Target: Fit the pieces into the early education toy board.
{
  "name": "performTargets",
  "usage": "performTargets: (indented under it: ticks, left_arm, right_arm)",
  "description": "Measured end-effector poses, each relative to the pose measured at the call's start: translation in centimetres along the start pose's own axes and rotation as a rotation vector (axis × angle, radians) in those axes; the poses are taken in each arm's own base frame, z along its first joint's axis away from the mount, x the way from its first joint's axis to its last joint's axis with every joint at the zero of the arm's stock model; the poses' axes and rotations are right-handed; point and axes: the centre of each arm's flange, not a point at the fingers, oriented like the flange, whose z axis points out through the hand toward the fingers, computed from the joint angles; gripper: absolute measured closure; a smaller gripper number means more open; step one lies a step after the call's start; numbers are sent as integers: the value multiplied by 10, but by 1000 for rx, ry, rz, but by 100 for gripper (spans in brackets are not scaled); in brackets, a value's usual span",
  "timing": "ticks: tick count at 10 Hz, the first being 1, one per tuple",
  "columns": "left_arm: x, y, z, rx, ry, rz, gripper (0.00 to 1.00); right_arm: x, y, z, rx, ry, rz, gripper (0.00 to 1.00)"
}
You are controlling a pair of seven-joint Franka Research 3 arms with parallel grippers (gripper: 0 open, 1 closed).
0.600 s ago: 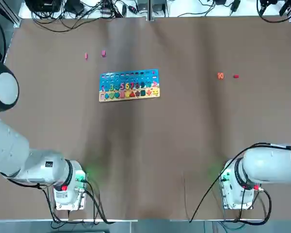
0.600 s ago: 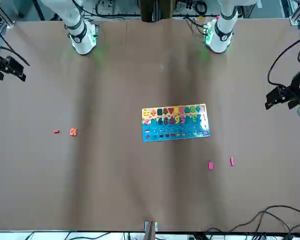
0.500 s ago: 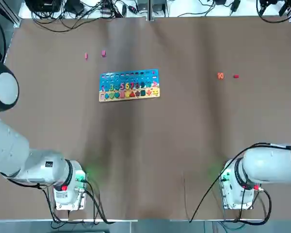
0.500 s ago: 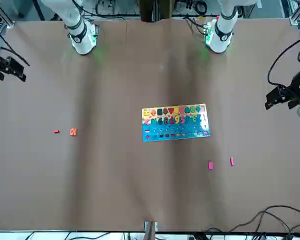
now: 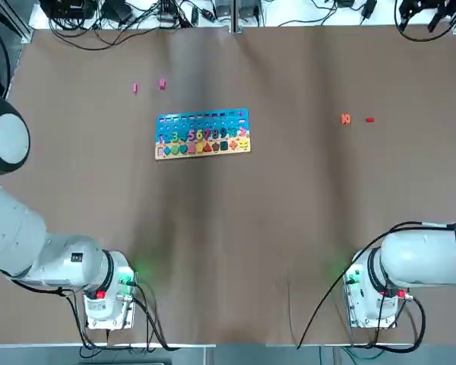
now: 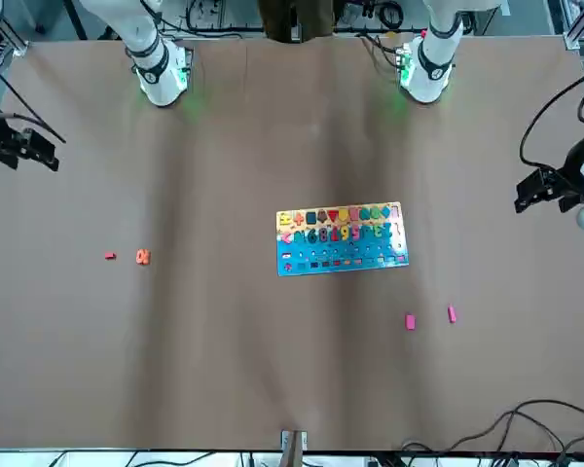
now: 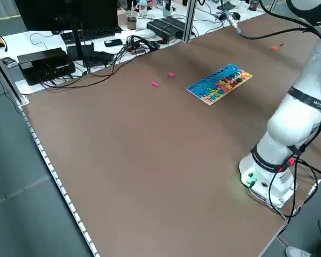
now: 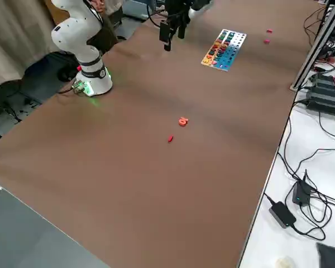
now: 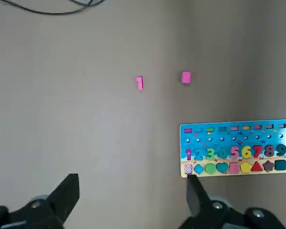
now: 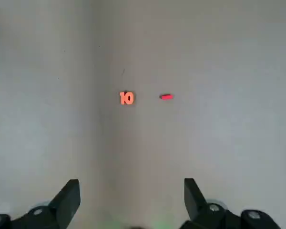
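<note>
We see a wide brown table with both white robot arms raised high above it, their bases at the near edge. The left arm's black two-finger gripper hangs in the air well above the table's left half, its fingers spread wide with nothing between them. The right arm's black two-finger gripper hangs likewise above the right half, its fingers just as far apart and grasping nothing.

The flat rectangular early education toy board, blue along its far part and pale wood along its near edge, lies left of the table's middle. We make out rows of colourful numbers and shapes on it, slightly askew to the table's edges. In the left wrist view the board shows at the side of the frame, beyond the open fingers.

The loose pieces lie well apart from the board in two pairs. Beyond the board's far left corner we see a small pink square block and, just beside it, a thin pink number "1" piece. Far to the right of the board lie a tiny orange-red "10" piece and, near it, a small red flat bar.

Neither gripper touches any piece or the board.
</note>
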Motion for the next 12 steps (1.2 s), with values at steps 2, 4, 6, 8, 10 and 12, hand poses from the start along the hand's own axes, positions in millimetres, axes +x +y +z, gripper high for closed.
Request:
performTargets:
  ticks: [2,4,6,8,10,12]
  left_arm:
    - [0,-1,10,0,-21,-2,11]
    - [-3,-1,26,1,-57,-2,44]
    - [-7,3,54,2,-91,12,74]
    - [-9,14,92,0,-45,-7,99]
    - [-27,27,139,-3,-9,-23,99]
    - [-48,43,193,-2,-18,-7,99]
  right_arm:
    - [19,-11,31,-1,13,-19,4]
    - [32,-15,85,0,39,-26,5]
    - [32,-17,135,9,49,-25,5]
    - [30,-20,169,46,24,-8,5]
    - [34,-21,213,51,0,-2,5]
    - [41,-22,262,49,-16,2,6]
